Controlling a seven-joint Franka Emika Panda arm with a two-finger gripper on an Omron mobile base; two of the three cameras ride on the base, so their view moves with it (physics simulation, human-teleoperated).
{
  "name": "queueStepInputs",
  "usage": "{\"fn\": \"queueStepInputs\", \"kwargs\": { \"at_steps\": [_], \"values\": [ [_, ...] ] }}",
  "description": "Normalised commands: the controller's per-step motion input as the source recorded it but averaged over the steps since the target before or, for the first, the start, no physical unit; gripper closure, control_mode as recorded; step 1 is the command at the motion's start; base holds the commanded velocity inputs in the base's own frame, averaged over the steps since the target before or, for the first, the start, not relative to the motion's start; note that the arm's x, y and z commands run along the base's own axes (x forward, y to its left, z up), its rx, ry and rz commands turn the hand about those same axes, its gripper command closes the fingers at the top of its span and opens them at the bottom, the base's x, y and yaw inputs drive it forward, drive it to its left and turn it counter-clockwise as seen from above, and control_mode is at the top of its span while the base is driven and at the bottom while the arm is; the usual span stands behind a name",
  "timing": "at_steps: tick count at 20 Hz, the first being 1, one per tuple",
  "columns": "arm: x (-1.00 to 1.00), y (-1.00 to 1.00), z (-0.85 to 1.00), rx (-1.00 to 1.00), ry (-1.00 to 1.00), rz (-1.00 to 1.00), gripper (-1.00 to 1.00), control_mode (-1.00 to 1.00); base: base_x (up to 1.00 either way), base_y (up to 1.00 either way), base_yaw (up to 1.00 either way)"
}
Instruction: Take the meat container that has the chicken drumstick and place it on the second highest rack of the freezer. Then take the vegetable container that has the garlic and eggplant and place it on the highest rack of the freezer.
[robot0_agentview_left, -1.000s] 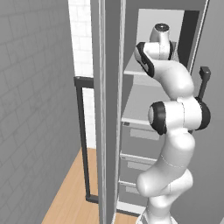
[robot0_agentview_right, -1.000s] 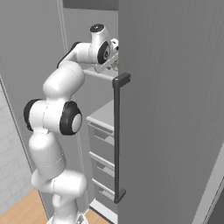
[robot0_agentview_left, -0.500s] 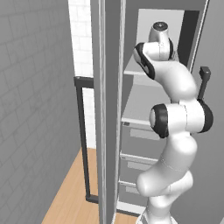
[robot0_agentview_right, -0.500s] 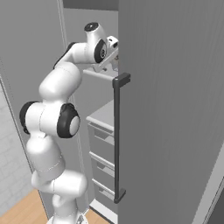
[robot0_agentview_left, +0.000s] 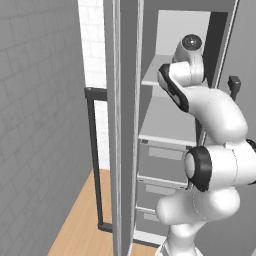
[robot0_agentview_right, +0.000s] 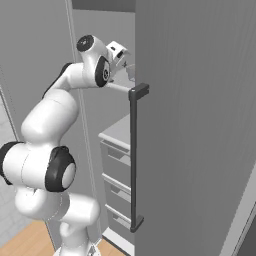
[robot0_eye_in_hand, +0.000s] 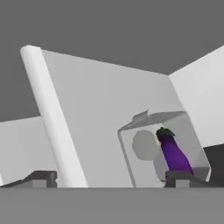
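- Hand (robot0_eye_in_hand: 111, 177) has its two fingers spread wide and grips nothing.
- Vegetable container (robot0_eye_in_hand: 162, 151) lies on the highest rack (robot0_eye_in_hand: 100, 131) of the freezer (robot0_agentview_left: 165, 125), just ahead of the right finger.
- Eggplant (robot0_eye_in_hand: 173, 151) lies inside it, beside a pale round garlic (robot0_eye_in_hand: 144, 145).

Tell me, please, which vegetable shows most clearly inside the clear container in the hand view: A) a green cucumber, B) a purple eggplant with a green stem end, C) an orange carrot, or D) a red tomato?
B: the clear container on the pale shelf holds a glossy purple eggplant with a green stem end.
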Motion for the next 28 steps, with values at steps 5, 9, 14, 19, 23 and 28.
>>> {"fn": "queueStepInputs", "kwargs": {
  "at_steps": [5, 9, 14, 19, 23, 28],
  "values": [
    [-1.00, 0.20, 0.39, -0.04, -0.02, 0.11, -1.00, -1.00, 0.00, 0.00, 0.00],
    [-1.00, 0.11, 0.11, -0.01, 0.11, 0.08, -1.00, -1.00, 0.00, 0.00, 0.00],
    [-1.00, 0.00, -0.07, 0.00, 0.13, 0.07, -1.00, -1.00, 0.00, 0.00, 0.00],
    [-1.00, 0.02, -0.32, -0.04, 0.24, 0.07, -1.00, -1.00, 0.00, 0.00, 0.00],
    [-0.95, 0.13, -0.80, -0.01, 0.35, 0.11, -1.00, -1.00, 0.00, 0.00, 0.00],
    [-0.64, 0.35, -1.00, -0.16, 0.33, 0.12, -1.00, -1.00, 0.00, 0.00, 0.00]
  ]
}}
